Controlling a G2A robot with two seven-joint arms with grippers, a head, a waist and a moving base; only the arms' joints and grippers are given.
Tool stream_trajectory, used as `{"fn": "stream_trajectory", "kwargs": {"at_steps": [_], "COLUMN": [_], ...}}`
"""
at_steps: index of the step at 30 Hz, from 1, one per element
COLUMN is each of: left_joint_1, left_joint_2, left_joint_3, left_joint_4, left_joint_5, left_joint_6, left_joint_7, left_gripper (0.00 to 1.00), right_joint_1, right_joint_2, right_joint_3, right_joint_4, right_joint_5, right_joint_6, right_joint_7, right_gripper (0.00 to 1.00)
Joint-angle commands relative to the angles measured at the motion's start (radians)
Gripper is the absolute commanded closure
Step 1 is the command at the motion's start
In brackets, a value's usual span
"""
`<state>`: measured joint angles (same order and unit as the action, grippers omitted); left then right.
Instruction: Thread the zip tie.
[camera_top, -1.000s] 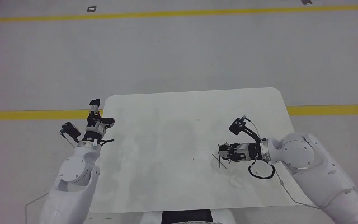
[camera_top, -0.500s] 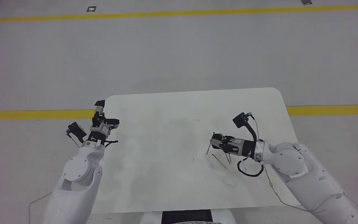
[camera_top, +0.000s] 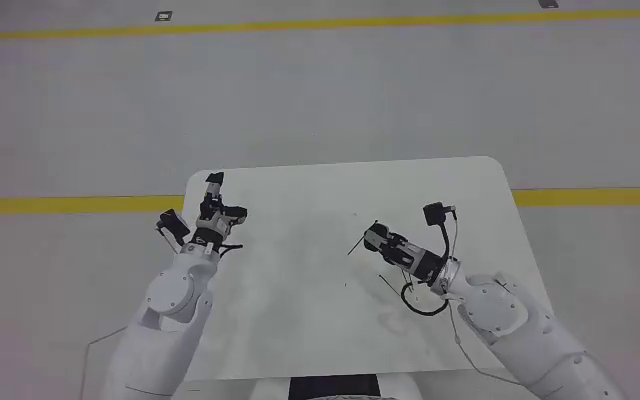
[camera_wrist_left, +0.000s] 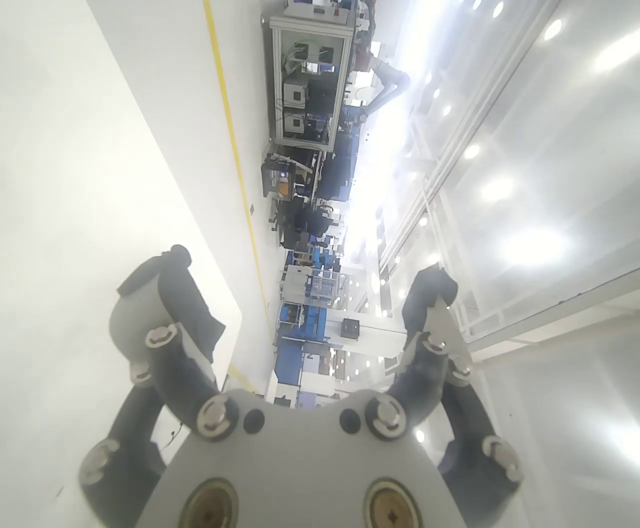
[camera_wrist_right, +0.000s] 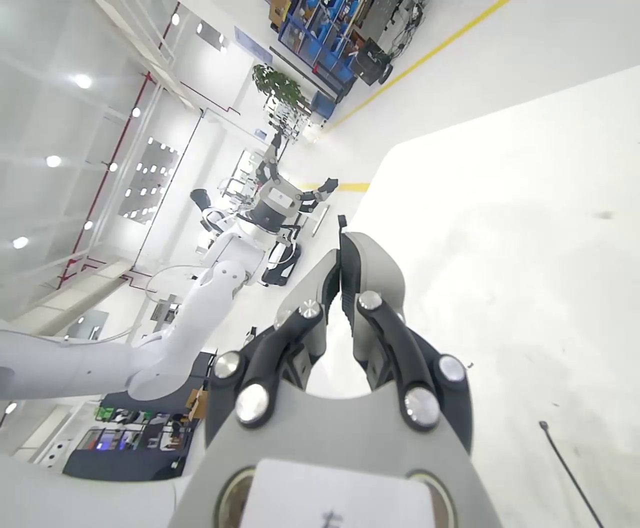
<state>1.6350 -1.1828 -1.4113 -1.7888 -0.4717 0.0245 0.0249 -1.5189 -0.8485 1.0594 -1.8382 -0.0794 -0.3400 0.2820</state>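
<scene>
Two states: left hand spread empty, right hand clenched on zip tie.

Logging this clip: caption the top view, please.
Right end effector grips a zip tie above the table, a second zip tie lying nearby; left end effector open at its edge.

left gripper over surface left edge | right gripper right of centre, tie in it | second tie on surface, near it

Open table between left gripper and right gripper, loose zip tie nearby.
</scene>
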Motion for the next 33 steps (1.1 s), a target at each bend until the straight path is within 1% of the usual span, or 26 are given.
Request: {"fn": "stream_trajectory", "kwargs": {"at_steps": [1, 4, 6, 8, 11, 15, 17, 19, 20, 21, 27, 28, 30, 32, 33], "left_joint_1": [0.000, 0.000, -0.003, -0.004, -0.008, -0.033, -0.050, -0.065, -0.071, -0.073, -0.073, -0.074, -0.080, -0.085, -0.087], "left_joint_2": [0.000, 0.000, -0.001, -0.002, -0.006, -0.011, -0.013, -0.015, -0.016, -0.015, -0.015, -0.015, -0.013, -0.011, -0.010], "left_joint_3": [0.000, 0.000, 0.009, 0.035, 0.076, 0.136, 0.165, 0.191, 0.205, 0.208, 0.208, 0.215, 0.225, 0.238, 0.241], "left_joint_4": [0.000, 0.000, -0.004, -0.014, -0.008, 0.014, 0.029, 0.035, 0.036, 0.037, 0.037, 0.034, 0.025, 0.021, 0.023], "left_joint_5": [0.000, 0.000, 0.001, 0.007, 0.009, 0.027, 0.034, 0.057, 0.058, 0.065, 0.065, 0.058, 0.061, 0.077, 0.082], "left_joint_6": [0.000, 0.000, -0.012, -0.038, -0.071, -0.085, -0.081, -0.082, -0.090, -0.093, -0.093, -0.087, -0.085, -0.100, -0.114], "left_joint_7": [0.000, 0.000, -0.024, -0.074, -0.134, -0.202, -0.229, -0.256, -0.287, -0.299, -0.299, -0.314, -0.366, -0.418, -0.442], "left_gripper": [0.00, 0.00, 0.00, 0.00, 0.00, 0.00, 0.00, 0.00, 0.00, 0.00, 0.00, 0.00, 0.00, 0.00, 0.00], "right_joint_1": [0.000, 0.000, 0.000, 0.007, 0.015, 0.024, 0.029, 0.030, 0.030, 0.030, 0.030, 0.030, 0.030, 0.030, 0.031], "right_joint_2": [0.000, 0.000, -0.003, -0.011, -0.021, -0.034, -0.041, -0.047, -0.050, -0.051, -0.051, -0.051, -0.051, -0.057, -0.059], "right_joint_3": [0.000, 0.000, -0.004, -0.011, -0.026, -0.043, -0.046, -0.049, -0.046, -0.044, -0.044, -0.044, -0.045, -0.047, -0.047], "right_joint_4": [0.000, 0.000, 0.003, 0.006, 0.005, 0.012, 0.023, 0.025, 0.028, 0.030, 0.030, 0.030, 0.030, 0.030, 0.030], "right_joint_5": [-0.001, -0.001, -0.001, 0.017, 0.048, 0.102, 0.129, 0.157, 0.176, 0.179, 0.179, 0.179, 0.182, 0.217, 0.233], "right_joint_6": [0.000, 0.000, 0.000, 0.000, 0.000, 0.000, 0.000, 0.000, 0.000, 0.000, 0.000, 0.000, 0.000, 0.000, 0.000], "right_joint_7": [0.000, 0.000, -0.008, -0.025, -0.044, -0.044, -0.038, -0.030, -0.023, -0.020, -0.020, -0.020, -0.021, -0.016, -0.011], "right_gripper": [1.00, 1.00, 1.00, 1.00, 1.00, 1.00, 1.00, 1.00, 1.00, 1.00, 1.00, 1.00, 1.00, 1.00, 1.00]}}
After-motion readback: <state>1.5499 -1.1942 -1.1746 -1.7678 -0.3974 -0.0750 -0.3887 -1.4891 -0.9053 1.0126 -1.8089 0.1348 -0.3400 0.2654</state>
